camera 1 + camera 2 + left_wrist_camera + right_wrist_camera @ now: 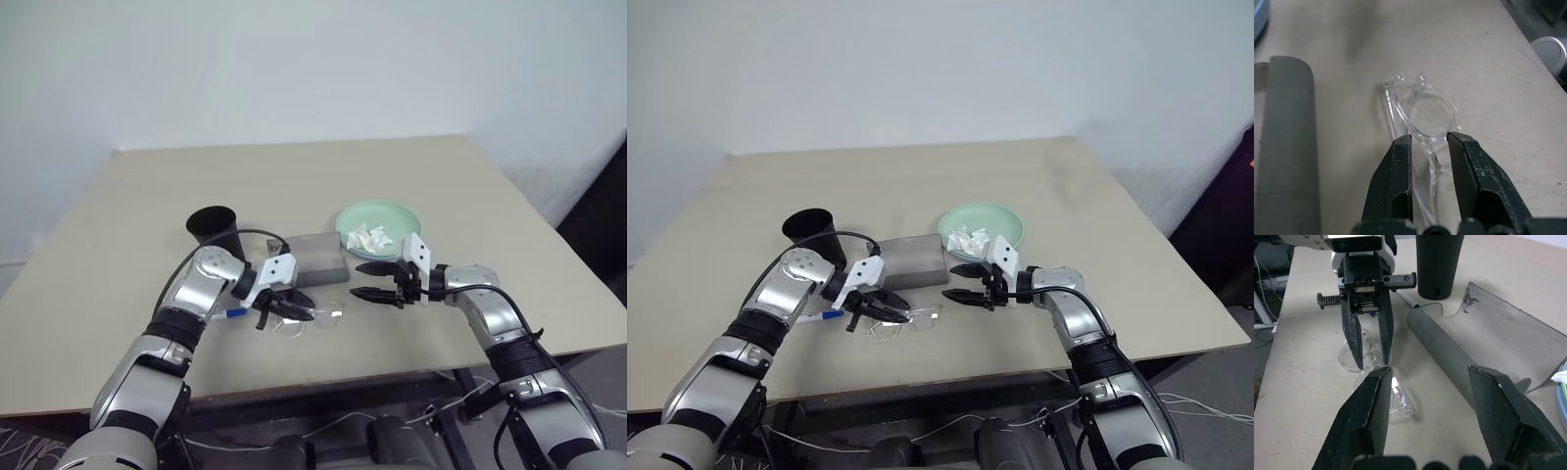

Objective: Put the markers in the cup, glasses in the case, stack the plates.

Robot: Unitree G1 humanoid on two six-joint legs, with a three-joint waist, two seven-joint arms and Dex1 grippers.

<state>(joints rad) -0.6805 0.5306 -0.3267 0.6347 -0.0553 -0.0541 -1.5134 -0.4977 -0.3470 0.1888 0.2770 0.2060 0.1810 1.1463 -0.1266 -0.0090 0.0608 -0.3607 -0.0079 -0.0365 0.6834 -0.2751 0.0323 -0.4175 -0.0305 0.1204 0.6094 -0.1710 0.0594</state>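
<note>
On the beige table (509, 255) we see the open grey case (318, 259) just to the right of the black cup (216, 230). Our left gripper (1429, 142) straddles the glasses (1422, 105) lying before the case, while our right gripper (374, 279) hovers beside them, parted and empty.

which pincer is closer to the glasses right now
Left. The left pincer has its fingers on either side of the glasses frame; the right pincer hangs open just beside them, above the table.
</note>
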